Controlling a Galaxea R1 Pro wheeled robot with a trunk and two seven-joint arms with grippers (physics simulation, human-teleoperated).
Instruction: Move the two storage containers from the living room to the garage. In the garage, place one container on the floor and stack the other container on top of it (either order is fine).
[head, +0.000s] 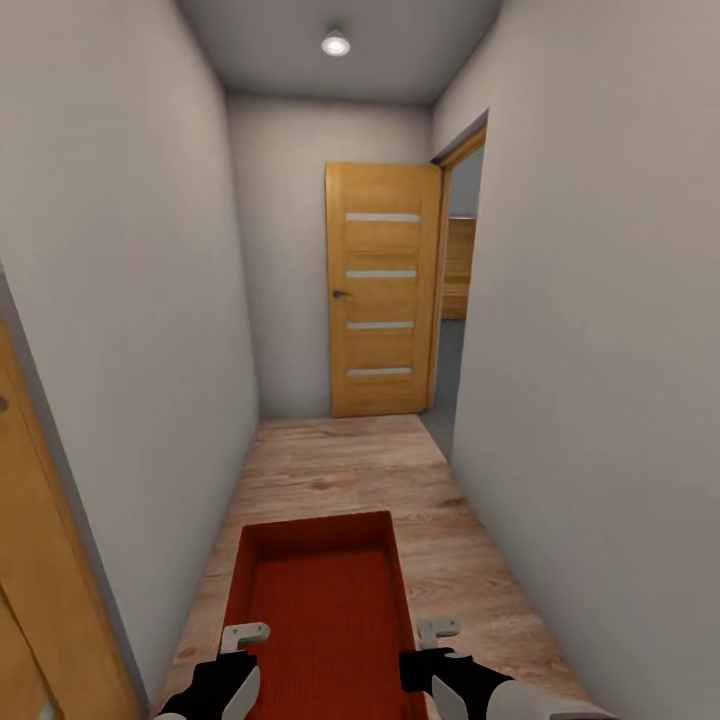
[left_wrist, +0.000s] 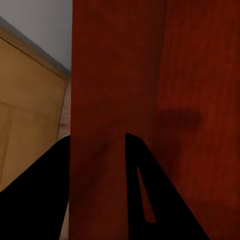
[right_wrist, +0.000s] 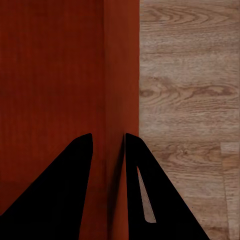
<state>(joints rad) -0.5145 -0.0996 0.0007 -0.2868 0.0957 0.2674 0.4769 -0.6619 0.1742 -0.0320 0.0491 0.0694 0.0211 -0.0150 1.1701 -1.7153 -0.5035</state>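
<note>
I carry one orange-red storage container (head: 320, 600), lidless and ribbed inside, low in front of me above the wood-plank hallway floor. My left gripper (head: 243, 640) is shut on its left wall, and my right gripper (head: 435, 635) is shut on its right wall. In the left wrist view the left gripper (left_wrist: 96, 137) straddles the container's red wall (left_wrist: 115, 75). In the right wrist view the right gripper (right_wrist: 108, 135) pinches the thin rim of the container (right_wrist: 50, 75), with plank floor (right_wrist: 190, 100) beyond it.
I am in a narrow corridor between white walls. A wooden door (head: 385, 290) stands swung open at the far end, beside a doorway (head: 458, 300) on the right with grey floor behind it. Another wooden door (head: 30, 600) is close on my left.
</note>
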